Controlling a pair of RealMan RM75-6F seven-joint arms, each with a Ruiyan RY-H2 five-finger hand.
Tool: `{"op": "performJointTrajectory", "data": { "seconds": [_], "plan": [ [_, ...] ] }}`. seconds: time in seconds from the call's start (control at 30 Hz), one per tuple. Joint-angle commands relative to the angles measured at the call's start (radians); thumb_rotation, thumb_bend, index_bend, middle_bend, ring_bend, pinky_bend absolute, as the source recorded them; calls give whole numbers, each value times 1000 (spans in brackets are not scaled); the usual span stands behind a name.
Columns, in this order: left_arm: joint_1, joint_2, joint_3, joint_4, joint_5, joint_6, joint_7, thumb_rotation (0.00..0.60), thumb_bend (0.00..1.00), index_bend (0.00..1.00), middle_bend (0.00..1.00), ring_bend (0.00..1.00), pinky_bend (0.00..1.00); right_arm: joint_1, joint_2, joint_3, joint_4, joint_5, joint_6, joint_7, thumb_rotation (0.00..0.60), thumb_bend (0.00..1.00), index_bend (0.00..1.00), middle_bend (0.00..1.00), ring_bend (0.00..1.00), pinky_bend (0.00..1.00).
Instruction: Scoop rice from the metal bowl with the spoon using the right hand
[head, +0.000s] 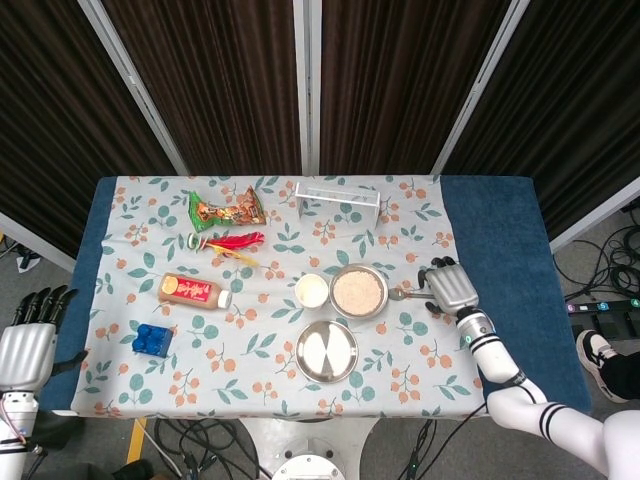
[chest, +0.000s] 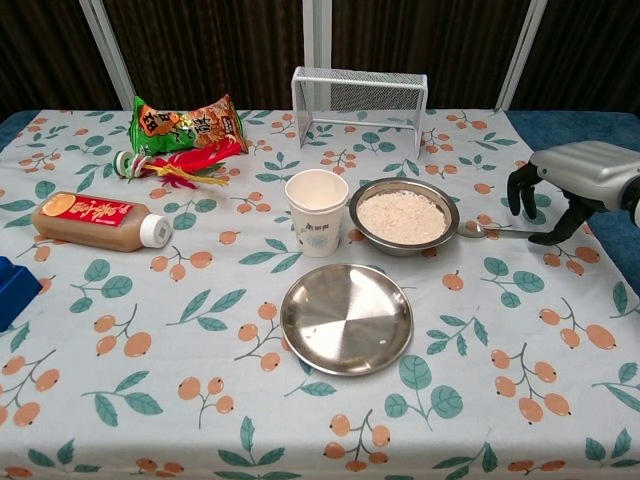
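The metal bowl (chest: 403, 215) of white rice (chest: 400, 214) stands right of the table's middle, also seen in the head view as bowl (head: 358, 291). A metal spoon (chest: 500, 234) lies flat on the cloth, its scoop end against the bowl's right rim and its handle pointing right; in the head view the spoon (head: 406, 294) shows the same way. My right hand (chest: 565, 183) is down at the handle's far end, fingers apart and pointing down, holding nothing; the head view shows the right hand (head: 449, 287) there too. My left hand (head: 28, 340) hangs off the table's left edge, fingers spread.
A paper cup (chest: 316, 212) stands left of the bowl and a metal plate (chest: 346, 318) in front of it. A white wire rack (chest: 360, 97) is behind. A drink bottle (chest: 95, 220), snack bag (chest: 185, 122) and blue block (chest: 15, 290) lie on the left.
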Motion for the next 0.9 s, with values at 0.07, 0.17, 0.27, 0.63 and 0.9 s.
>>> {"op": "performJointTrajectory", "data": {
  "seconds": [0.07,0.17,0.27,0.63,0.9],
  "plan": [
    [3,-4,0,6,-3,2,-7,600,38,185,209,107,121,17,-25,0,31,18,-18,-9,600,154,494,511,218,197],
    [5,-7,1,10,-3,3,-12,600,38,185,209,107,121,24,-32,-1,43,27,-29,-13,600,160,497,513,221,196],
    [7,-9,2,13,-2,4,-15,600,38,185,209,107,121,26,-31,-3,41,36,-35,-14,600,173,498,509,220,196],
    [5,-12,0,20,0,1,-20,600,38,185,209,107,120,28,3,-15,-12,75,-53,-61,600,244,476,458,214,174],
    [8,-12,1,22,-7,-3,-30,600,39,185,209,107,120,38,6,-13,-31,102,-54,-88,600,260,423,429,209,163]
  ]
}}
